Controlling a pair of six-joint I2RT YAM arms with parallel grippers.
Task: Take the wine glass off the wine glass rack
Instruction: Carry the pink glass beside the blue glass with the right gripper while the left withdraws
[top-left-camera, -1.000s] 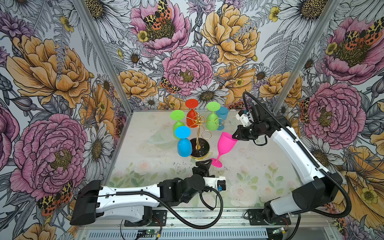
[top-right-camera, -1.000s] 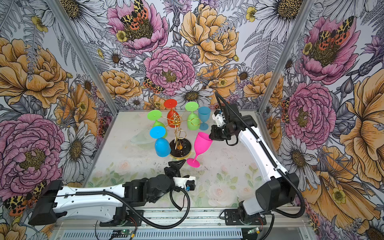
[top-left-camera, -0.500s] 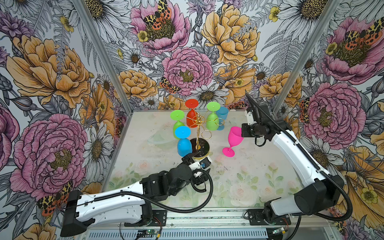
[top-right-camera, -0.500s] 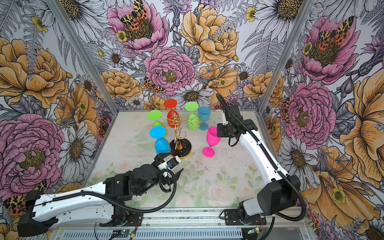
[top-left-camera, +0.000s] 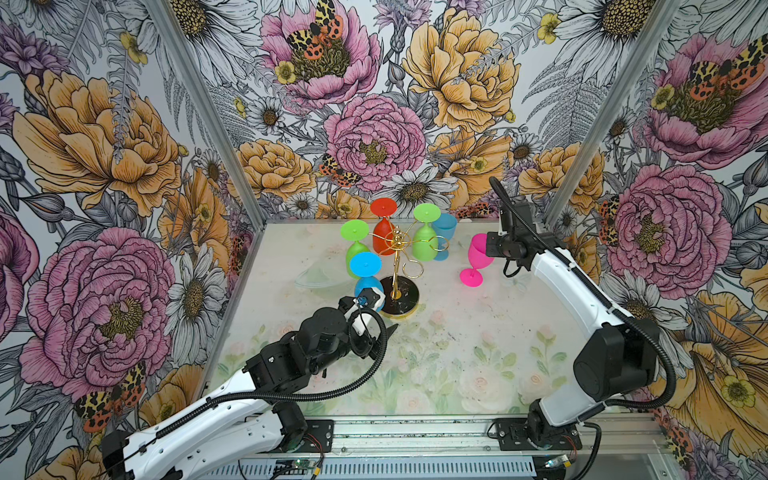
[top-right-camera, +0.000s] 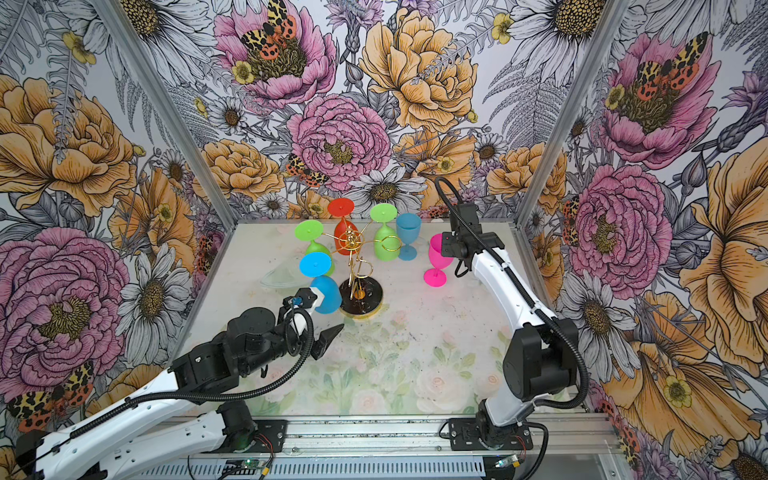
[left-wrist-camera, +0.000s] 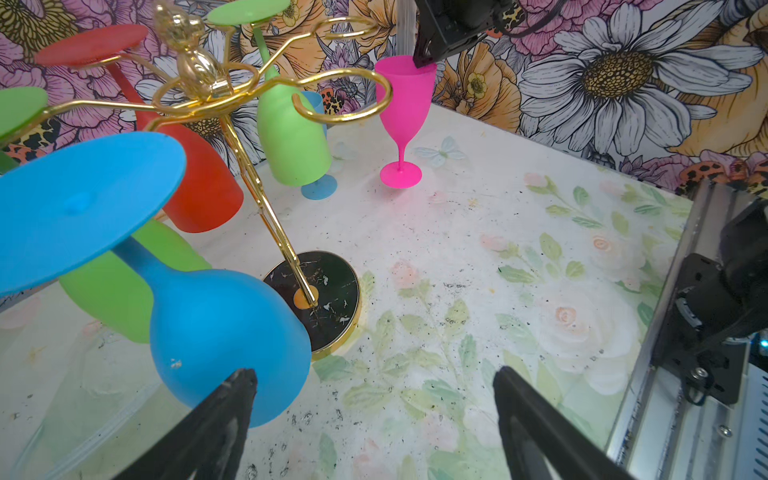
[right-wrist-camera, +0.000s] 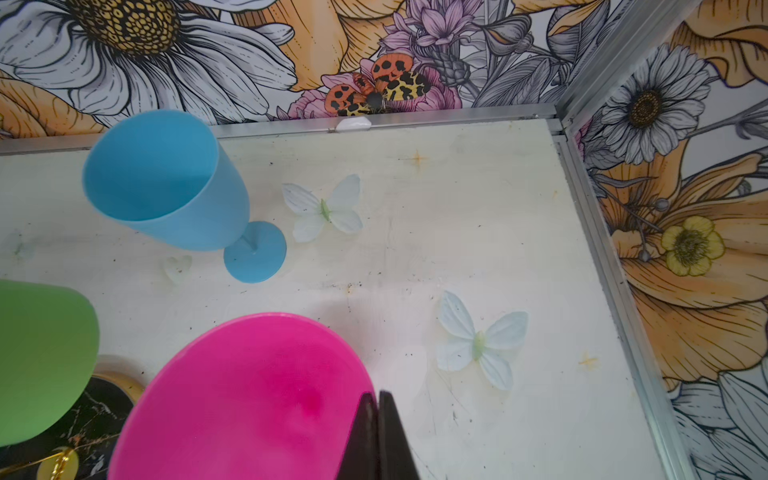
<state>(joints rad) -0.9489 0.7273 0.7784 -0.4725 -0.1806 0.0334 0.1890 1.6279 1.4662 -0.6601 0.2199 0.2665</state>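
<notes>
Looking through the left wrist camera, you see the left pincer (left-wrist-camera: 374, 374) spread wide, its fingers cut off by the frame edge. One tip overlaps the bowl of the hanging blue wine glass (left-wrist-camera: 224, 332), contact hard to judge. The wine glass rack (left-wrist-camera: 332, 291) stands just beyond. Through the right wrist camera, the right pincer (right-wrist-camera: 378, 419) is clamped on the rim of the pink wine glass (right-wrist-camera: 249, 395), whose stem and foot are hidden. In both top views that glass is held upright above the surface (top-left-camera: 457, 353), off the rack, and you cannot make out the right pincer's tips.
</notes>
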